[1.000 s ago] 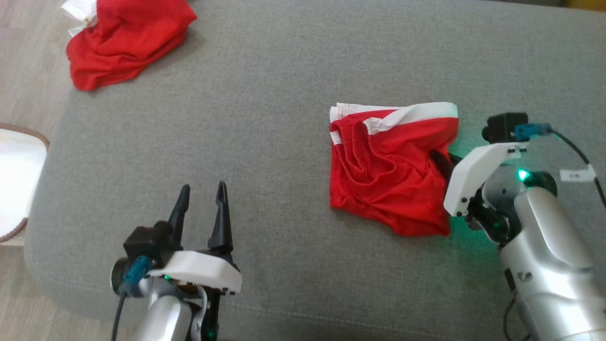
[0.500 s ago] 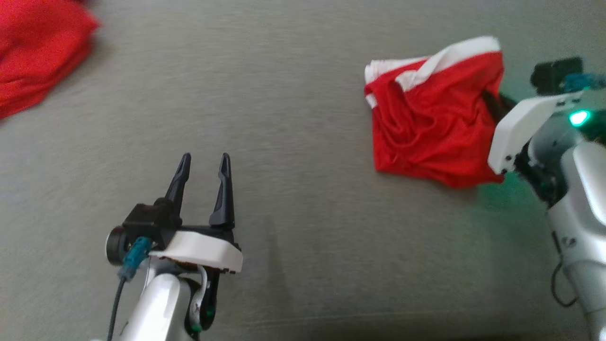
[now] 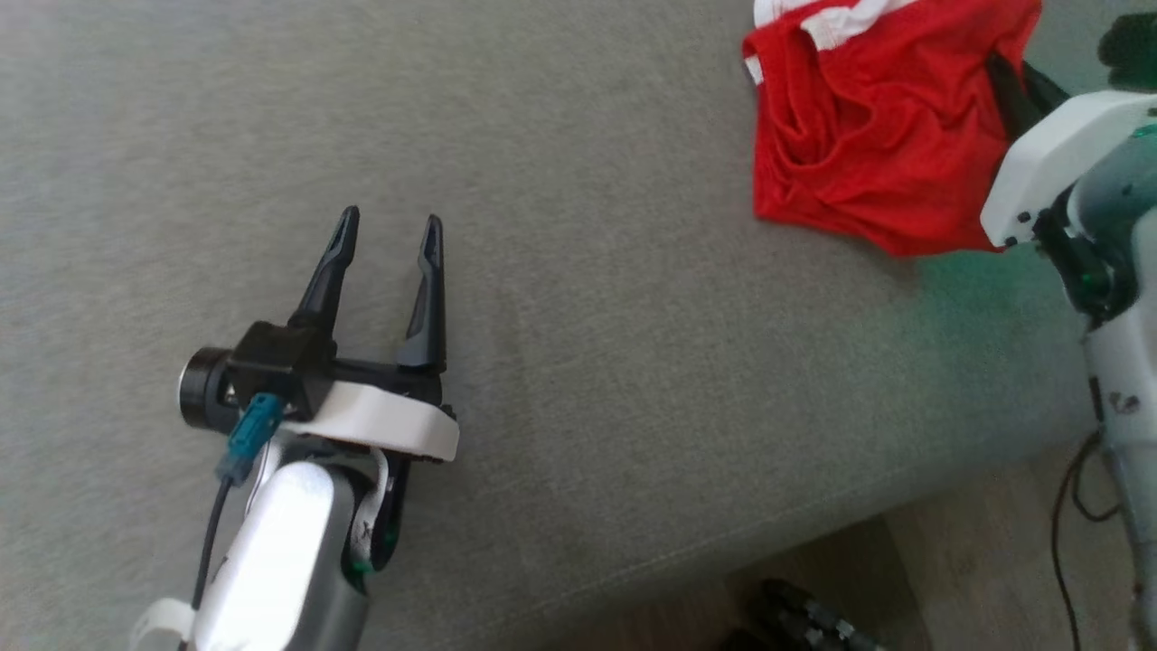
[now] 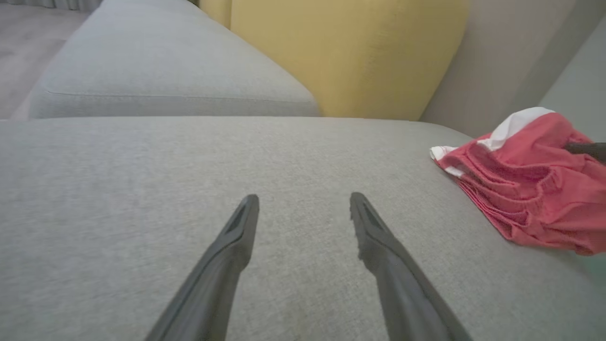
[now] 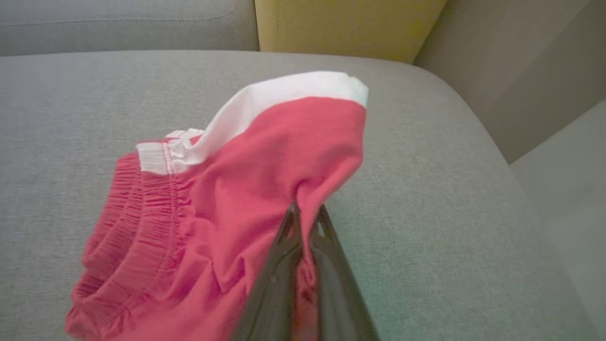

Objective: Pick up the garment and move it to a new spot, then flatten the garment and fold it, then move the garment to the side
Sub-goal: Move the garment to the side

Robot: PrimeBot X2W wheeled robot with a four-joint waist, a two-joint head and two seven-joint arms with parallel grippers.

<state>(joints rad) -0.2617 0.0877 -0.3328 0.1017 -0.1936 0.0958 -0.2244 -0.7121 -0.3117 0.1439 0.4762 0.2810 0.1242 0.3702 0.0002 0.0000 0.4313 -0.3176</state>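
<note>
- Across the left and middle of the head view: grey sofa seat [image 3: 587,362], plain woven cloth.
- Lower left of the head view: left gripper [image 3: 390,217] on a silver forearm, two long dark fingers pointing up the picture. Spread well apart, nothing held between them, poised over the sofa seat.
- From the left wrist camera: the same left gripper [image 4: 304,198], fingers wide apart and empty above the sofa seat [image 4: 142,166]. Beyond it, a second seat cushion [image 4: 156,71], also grey, and a yellow back cushion [image 4: 345,52].
- Right edge of the left wrist view: garment [image 4: 530,184], red with a white band, lying crumpled on the seat.
- Upper right of the head view: garment [image 3: 859,136] in a rumpled heap near the right end of the seat, well apart from the left gripper.
- Far right of the head view: right gripper [image 3: 1008,77] below a white housing, dark fingers reaching into the garment's right-hand edge, tips buried in the folds.
- From the right wrist camera: right gripper [image 5: 307,208] closed tight on a pinch of red cloth. Garment [image 5: 227,199] drawn up to a peak at the pinch, gathered elastic waist to the left, white band along the top, sofa seat [image 5: 71,94] beneath.
- Bottom right of the head view: strip of wooden floor [image 3: 976,561] past the seat edge, and a dark cable [image 3: 1076,488] hanging beside the right arm.
</note>
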